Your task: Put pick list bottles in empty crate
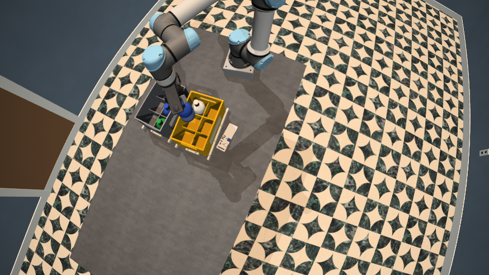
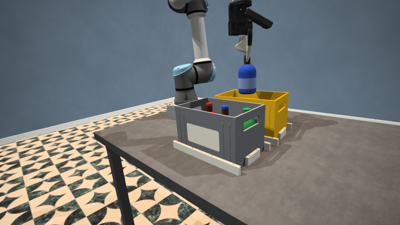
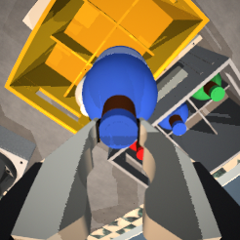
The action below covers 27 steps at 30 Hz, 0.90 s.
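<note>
My gripper (image 2: 247, 57) is shut on the neck of a blue-label bottle (image 2: 246, 77) and holds it upright above the near edge of the yellow crate (image 2: 261, 109). The bottle also shows in the overhead view (image 1: 186, 112) and in the wrist view (image 3: 119, 93). A white-label bottle (image 1: 198, 105) stands in a far cell of the yellow crate (image 1: 198, 118). The grey crate (image 2: 221, 128) holds a red-capped bottle (image 2: 208, 106), a blue-capped bottle (image 2: 224, 109) and a green-capped bottle (image 2: 247, 121). The pick list (image 1: 226, 137) lies on the table right of the yellow crate.
Pale stop strips (image 2: 205, 157) lie along the bases of both crates. The robot base (image 1: 239, 65) stands at the far end of the table. The table's front edge (image 2: 167, 179) runs close to the grey crate.
</note>
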{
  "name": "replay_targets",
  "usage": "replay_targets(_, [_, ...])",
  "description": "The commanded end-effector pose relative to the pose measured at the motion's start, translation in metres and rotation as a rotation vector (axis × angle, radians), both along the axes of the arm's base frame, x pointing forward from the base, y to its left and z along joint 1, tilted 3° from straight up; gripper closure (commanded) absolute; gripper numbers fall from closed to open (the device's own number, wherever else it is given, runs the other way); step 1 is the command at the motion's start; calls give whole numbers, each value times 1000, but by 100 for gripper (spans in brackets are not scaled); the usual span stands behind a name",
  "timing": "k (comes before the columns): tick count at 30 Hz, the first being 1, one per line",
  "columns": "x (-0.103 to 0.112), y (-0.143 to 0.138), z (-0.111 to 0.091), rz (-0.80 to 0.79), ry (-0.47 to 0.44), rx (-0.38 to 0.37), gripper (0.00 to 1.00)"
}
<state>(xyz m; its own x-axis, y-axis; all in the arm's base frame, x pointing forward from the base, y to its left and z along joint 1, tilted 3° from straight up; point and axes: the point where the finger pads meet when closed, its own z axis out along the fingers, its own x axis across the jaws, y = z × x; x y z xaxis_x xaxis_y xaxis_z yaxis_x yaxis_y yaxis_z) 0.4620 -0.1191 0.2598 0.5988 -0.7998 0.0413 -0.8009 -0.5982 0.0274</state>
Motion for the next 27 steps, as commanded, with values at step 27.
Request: replay_targets(27, [0, -1, -7, 0, -2, -1, 100])
